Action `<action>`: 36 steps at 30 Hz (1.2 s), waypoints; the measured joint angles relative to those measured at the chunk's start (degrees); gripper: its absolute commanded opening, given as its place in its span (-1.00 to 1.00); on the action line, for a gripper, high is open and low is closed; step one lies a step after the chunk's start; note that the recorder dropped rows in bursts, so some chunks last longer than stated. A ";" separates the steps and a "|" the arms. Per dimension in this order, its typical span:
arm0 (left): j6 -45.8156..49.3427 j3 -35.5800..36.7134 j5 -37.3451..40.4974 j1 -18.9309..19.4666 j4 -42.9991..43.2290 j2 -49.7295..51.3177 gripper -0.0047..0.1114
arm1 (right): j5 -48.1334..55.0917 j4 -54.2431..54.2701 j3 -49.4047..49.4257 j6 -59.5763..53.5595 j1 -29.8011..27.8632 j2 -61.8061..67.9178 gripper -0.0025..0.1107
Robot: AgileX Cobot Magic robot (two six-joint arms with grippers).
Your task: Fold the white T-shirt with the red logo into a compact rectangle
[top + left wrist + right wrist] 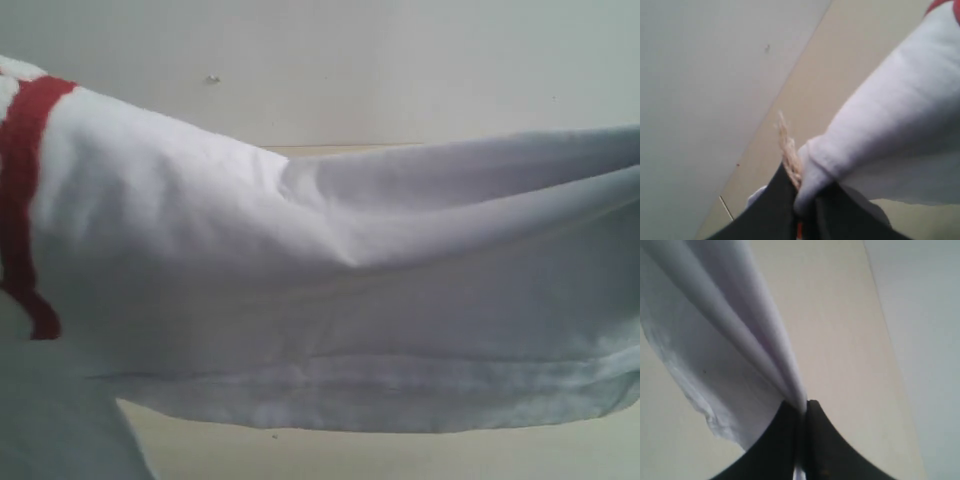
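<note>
Left side first: the left gripper (802, 197) has its fingers (770, 215) clamped tight on a bunched edge of the shirt (900, 110). A frayed tan strip (789, 150) pokes out just beside the grip; what it is, hard to say. The shirt is held up over the desk (420, 458), wrinkled and stretched from nine o'clock to three across the exterior view. Its hem sags toward six. The logo (20, 180) sits at nine o'clock, a red band running down the cloth, lettering out of sight. On the right, the right gripper (803, 415) has both fingers pressed together on a pleated fold of shirt, and the cloth fans away from the pinch.
</note>
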 measured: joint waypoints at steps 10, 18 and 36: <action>3.32 13.73 -0.10 0.00 3.59 6.75 -0.92 | 0.00 -3.35 0.00 0.14 0.00 10.56 -0.96; 6.39 21.58 -4.12 0.00 10.54 19.32 -0.92 | -3.34 -4.65 0.00 0.14 0.00 20.76 -0.96; 3.09 25.38 -48.83 9.94 11.02 44.57 -0.92 | -32.31 -6.67 0.00 6.12 0.00 46.32 -0.90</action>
